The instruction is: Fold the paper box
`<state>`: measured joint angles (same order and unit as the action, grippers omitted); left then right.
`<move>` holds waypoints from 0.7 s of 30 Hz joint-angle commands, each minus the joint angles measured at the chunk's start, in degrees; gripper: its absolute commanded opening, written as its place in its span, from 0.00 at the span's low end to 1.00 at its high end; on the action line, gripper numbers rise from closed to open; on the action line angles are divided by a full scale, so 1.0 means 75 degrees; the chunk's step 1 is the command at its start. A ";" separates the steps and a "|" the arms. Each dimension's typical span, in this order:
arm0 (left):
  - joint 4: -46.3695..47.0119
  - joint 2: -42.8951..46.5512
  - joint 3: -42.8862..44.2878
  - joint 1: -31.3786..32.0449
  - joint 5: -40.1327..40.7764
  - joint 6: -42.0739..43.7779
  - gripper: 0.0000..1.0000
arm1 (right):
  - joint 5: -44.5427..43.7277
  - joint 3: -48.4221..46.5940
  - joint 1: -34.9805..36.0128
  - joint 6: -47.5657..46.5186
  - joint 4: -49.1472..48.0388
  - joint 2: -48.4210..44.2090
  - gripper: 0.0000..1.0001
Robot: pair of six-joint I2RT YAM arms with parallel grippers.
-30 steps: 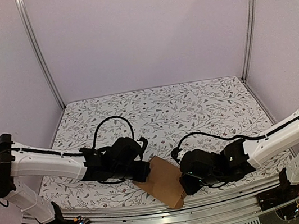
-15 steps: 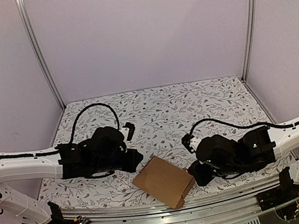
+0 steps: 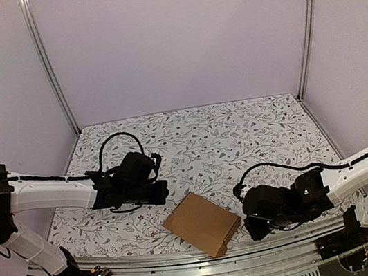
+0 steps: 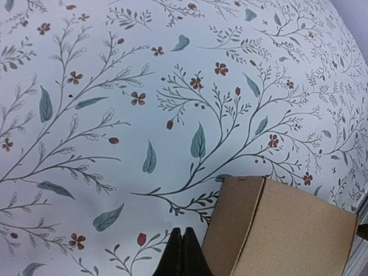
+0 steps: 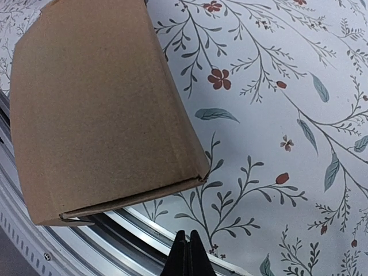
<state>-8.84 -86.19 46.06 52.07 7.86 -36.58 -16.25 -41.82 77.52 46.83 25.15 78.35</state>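
Observation:
The paper box (image 3: pixel 202 224) is a closed, flat brown carton lying at the near edge of the flowered table, its near corner over the metal rail. My left gripper (image 3: pixel 165 191) hangs shut a little to the box's upper left and touches nothing. In the left wrist view its fingertips (image 4: pixel 183 232) are pressed together just left of the box (image 4: pixel 287 230). My right gripper (image 3: pixel 249 221) is shut and empty just right of the box. From the right wrist, the gripper (image 5: pixel 188 234) sits below the box's corner (image 5: pixel 98 109), apart from it.
A metal rail (image 3: pixel 190 263) runs along the table's near edge, and part of the box overhangs it (image 5: pixel 115 230). Pale walls with metal uprights (image 3: pixel 46 62) close in the back and sides. Black cables (image 3: pixel 118 141) loop above both wrists.
Both grippers were at the box's left and right edges a second ago. They have drawn back from it, and the box now lies alone, shifted little.

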 commanded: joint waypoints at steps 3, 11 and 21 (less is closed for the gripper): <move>0.0371 -0.0712 -0.0135 -0.0206 -0.0571 -0.0074 0.00 | 0.0747 0.0159 -0.0201 0.0341 -0.1179 0.0822 0.00; 0.0377 -0.0900 -0.0212 -0.0298 -0.0937 -0.0045 0.00 | 0.0836 0.0152 -0.0773 0.0469 -0.2129 0.1206 0.00; 0.0495 -0.0914 -0.0306 -0.0372 -0.1176 -0.0147 0.00 | 0.0917 -0.0611 -0.1809 0.0075 -0.2890 0.1793 0.00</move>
<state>-6.44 -92.38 44.53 50.30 0.67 -37.17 -10.33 -42.44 66.65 49.19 7.64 89.03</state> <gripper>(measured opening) 0.004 0.005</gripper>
